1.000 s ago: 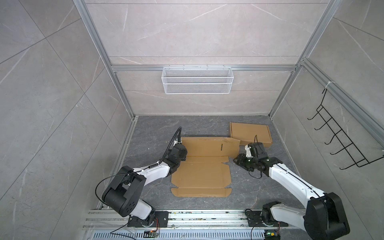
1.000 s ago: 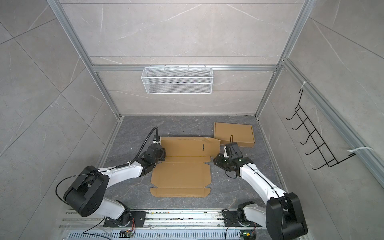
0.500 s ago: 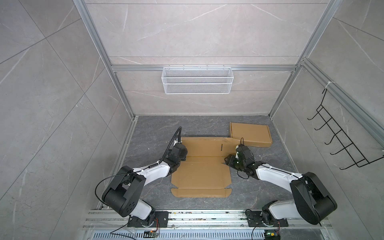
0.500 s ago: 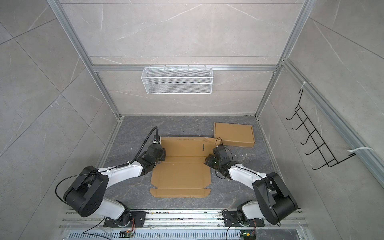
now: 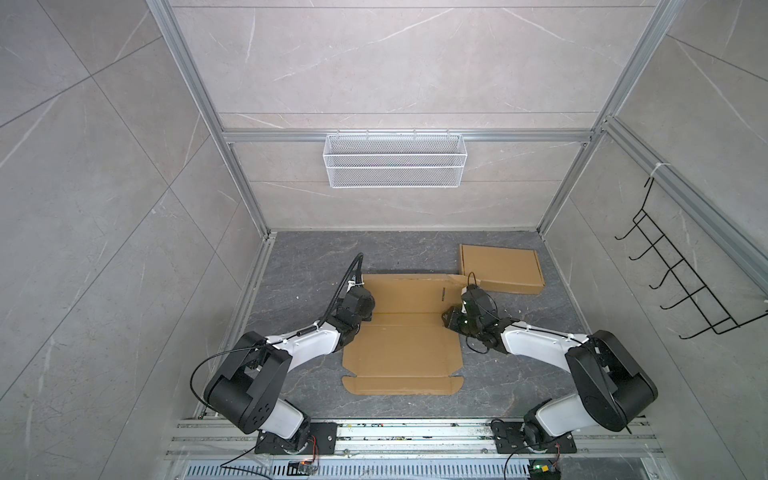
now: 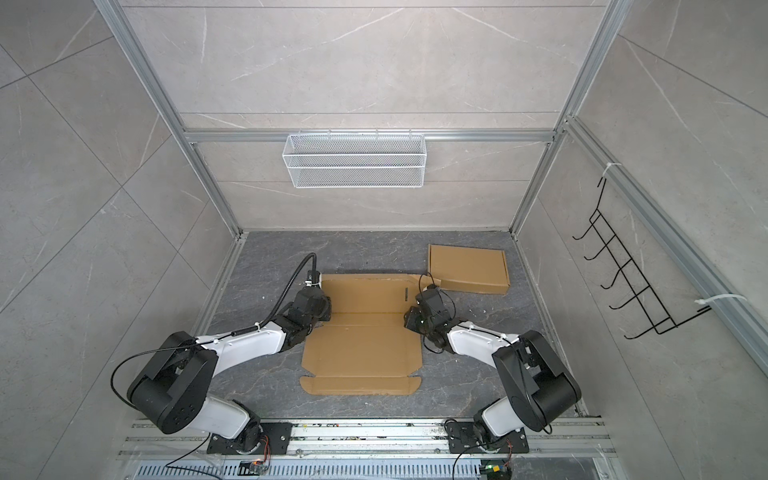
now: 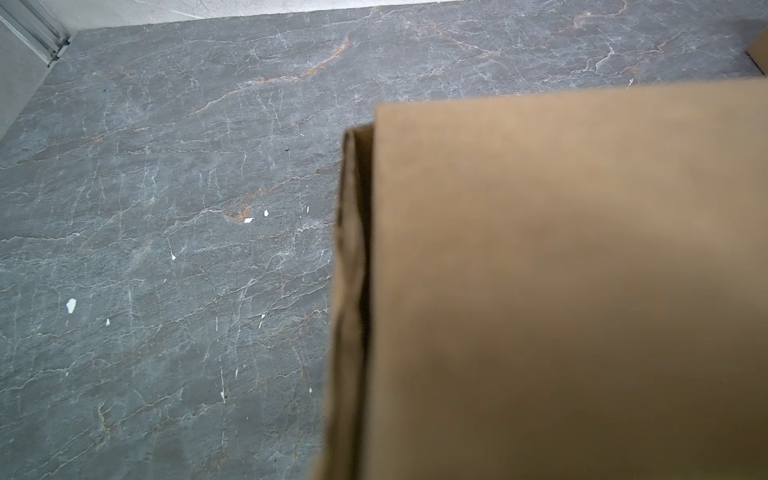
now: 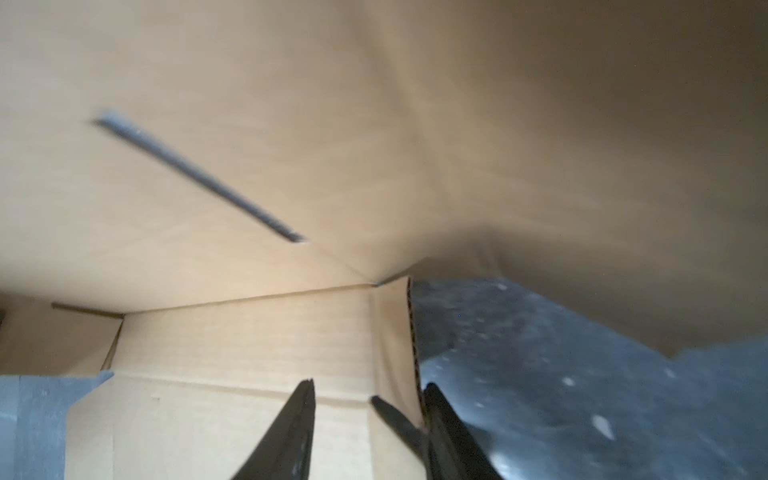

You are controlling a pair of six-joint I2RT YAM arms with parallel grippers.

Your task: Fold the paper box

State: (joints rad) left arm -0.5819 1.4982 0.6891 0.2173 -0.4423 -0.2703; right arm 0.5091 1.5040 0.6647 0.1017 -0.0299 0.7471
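on the grey marbled floor (image 5: 307, 266) the paper box (image 5: 399, 345) lies unfolded, mostly flat, in the middle. the left gripper (image 5: 366, 311) sits clenched at its left edge; any grip on cardboard is hidden. the right gripper (image 8: 368, 384) stands part open, straddling the raised right flap (image 8: 390, 332), one finger (image 8: 444, 424) just beside its cut edge.

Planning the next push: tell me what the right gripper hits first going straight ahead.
The right gripper straddles the side flap with open jaws; straight on, it would probably strike the slotted panel first, though depth is unclear.
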